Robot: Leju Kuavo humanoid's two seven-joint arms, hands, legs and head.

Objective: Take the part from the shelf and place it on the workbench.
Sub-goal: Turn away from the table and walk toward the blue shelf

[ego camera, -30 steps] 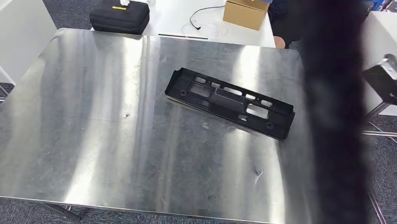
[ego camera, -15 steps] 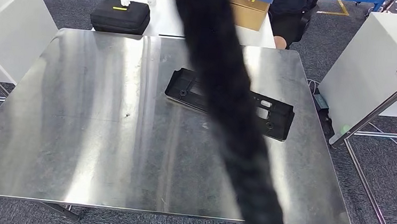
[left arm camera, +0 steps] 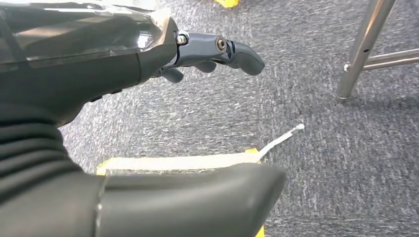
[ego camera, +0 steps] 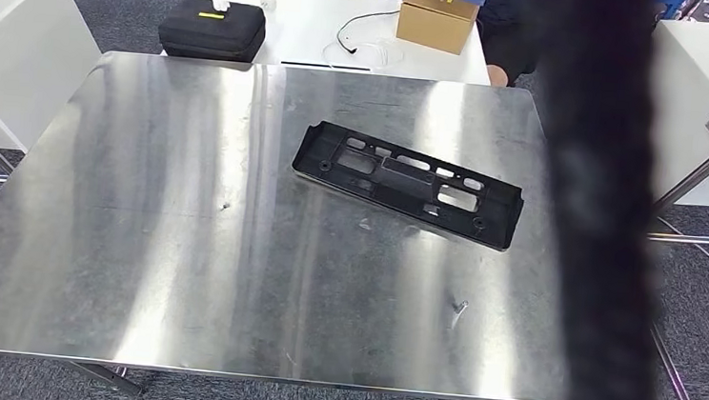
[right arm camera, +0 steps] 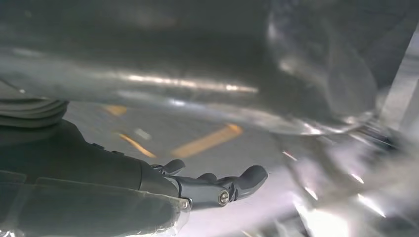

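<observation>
We see a matt black plastic part on a brushed, glossy metal surface; behind it a brown cardboard box.

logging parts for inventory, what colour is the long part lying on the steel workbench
Black, plain with no pattern. The part shows best in the head view, lying flat on the workbench.

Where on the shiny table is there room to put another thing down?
The metal table is bare all along its left half and across the near edge. The black part fills the far right middle. A blurred dark strip hides the right edge, so I can't tell there.
</observation>
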